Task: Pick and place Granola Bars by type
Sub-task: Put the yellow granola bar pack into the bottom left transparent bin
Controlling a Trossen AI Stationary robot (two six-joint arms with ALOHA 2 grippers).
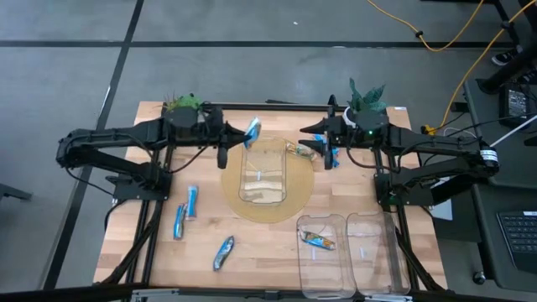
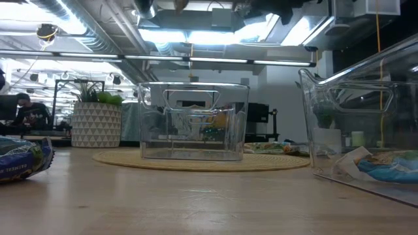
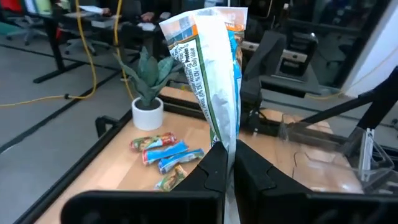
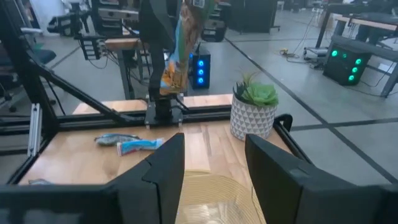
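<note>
Above the clear bin's (image 1: 263, 172) far-left rim, pinched by one end between the left gripper's (image 1: 237, 140) closed fingers, a blue-and-silver granola bar (image 1: 252, 132), liable to land on the desk (image 1: 260, 243) if released off-centre; right fingers (image 4: 163, 168) parted, empty.

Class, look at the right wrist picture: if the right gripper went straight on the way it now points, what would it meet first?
Probably the left gripper holding a granola bar upright, past bare table. The right gripper is open and empty. Depth is uncertain.
</note>
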